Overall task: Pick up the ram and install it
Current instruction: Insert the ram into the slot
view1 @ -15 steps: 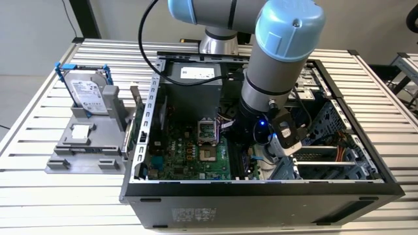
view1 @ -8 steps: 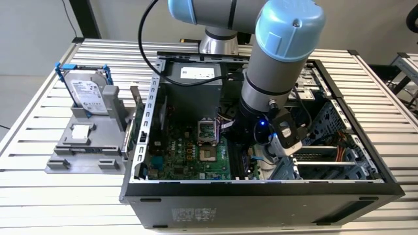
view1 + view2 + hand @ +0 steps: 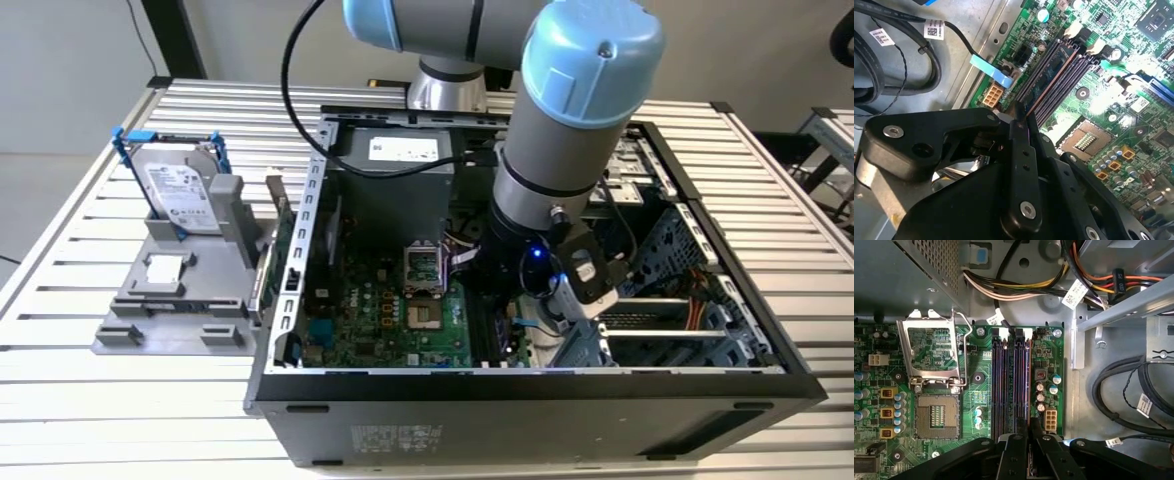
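The ram is a dark blue-green stick standing on edge in one of the long black memory slots of the green motherboard. In the first wrist view the ram runs along its slot to my gripper. In the second wrist view my gripper has its black fingers pressed close on the stick's near end. The exterior view shows the arm reaching down into the open computer case, with the fingers low beside the board.
An open processor socket lies beside the slots. Black cables and coloured wire bundles crowd the case floor. A metal drive cage stands at the exterior view's right. Outside the case, a hard drive sits in a grey stand.
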Tool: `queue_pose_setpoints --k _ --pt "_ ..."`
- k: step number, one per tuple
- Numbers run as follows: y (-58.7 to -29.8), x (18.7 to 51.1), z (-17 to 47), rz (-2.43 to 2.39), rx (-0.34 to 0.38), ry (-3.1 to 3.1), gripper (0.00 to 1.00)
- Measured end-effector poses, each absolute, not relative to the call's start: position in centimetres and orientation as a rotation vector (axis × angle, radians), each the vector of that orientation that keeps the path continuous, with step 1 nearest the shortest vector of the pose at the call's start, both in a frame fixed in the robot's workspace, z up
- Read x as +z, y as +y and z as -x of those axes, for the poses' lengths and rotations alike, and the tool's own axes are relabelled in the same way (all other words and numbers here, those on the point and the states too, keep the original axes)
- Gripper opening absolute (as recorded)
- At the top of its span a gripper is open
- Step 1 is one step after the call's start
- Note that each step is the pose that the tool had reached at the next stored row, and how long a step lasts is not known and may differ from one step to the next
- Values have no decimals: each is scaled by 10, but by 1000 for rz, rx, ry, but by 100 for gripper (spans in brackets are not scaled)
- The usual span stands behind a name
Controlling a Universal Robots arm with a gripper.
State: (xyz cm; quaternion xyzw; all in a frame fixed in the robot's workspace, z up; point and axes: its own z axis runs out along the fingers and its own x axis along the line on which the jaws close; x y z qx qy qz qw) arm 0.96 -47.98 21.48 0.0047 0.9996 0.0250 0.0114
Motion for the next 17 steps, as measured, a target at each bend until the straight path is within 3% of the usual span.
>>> queue_pose_setpoints --k 11,12,17 --pt "-481 210 -10 -15 76 3118 0" --pt "-481 210 -10 -15 76 3118 100" --pt "-481 216 -10 -22 76 3118 100"
